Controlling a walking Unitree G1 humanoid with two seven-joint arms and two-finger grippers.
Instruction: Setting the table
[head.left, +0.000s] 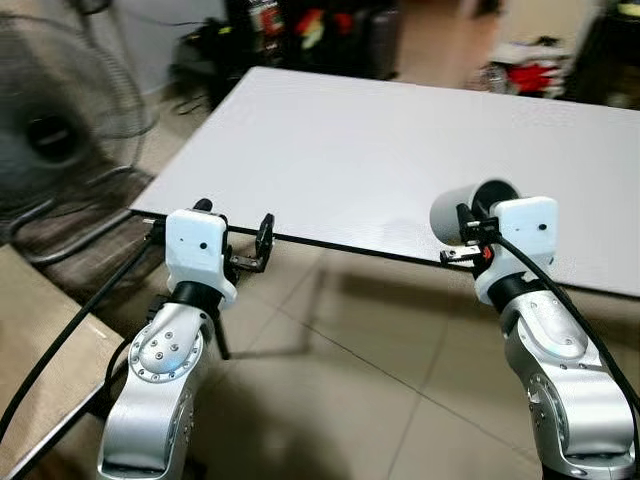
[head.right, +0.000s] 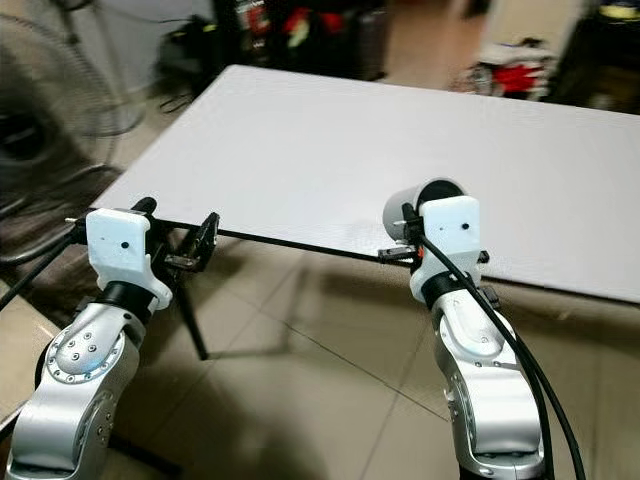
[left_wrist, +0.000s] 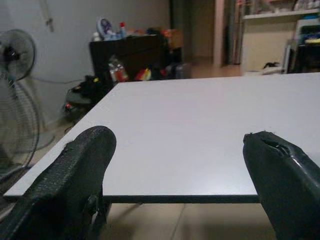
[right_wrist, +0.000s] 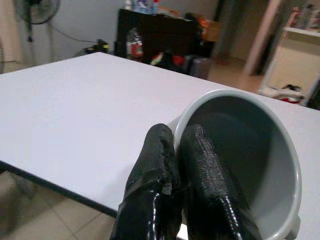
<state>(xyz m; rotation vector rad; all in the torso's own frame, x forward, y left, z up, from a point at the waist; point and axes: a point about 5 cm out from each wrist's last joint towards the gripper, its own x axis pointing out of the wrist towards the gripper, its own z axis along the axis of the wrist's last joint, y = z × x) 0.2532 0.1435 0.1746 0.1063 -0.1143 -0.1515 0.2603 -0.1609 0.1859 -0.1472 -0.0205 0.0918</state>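
The right gripper (right_wrist: 175, 175) pinches the rim of a grey cup (right_wrist: 250, 165), one finger outside the wall and one inside, the two pressed tight on it. There is one cup. It is tipped on its side in the grip, its long axis running from the mouth to the left and slightly down, its open mouth facing back toward the wrist in the wrist view. In the left eye view the cup (head.left: 462, 212) sits at the centre right of the frame, held just above the near edge of the white table (head.left: 380, 150). No label or writing can be read on it.

The left gripper (head.left: 235, 235) is at the lower left of the frame, level with the table's near edge and close to its left corner. Its two fingers (left_wrist: 75, 175) are spread wide with nothing between them.

Beyond the single table, at the upper left, are two fans. Dark furniture (left_wrist: 130, 55) with bottles and clutter lines the far wall, blurred.
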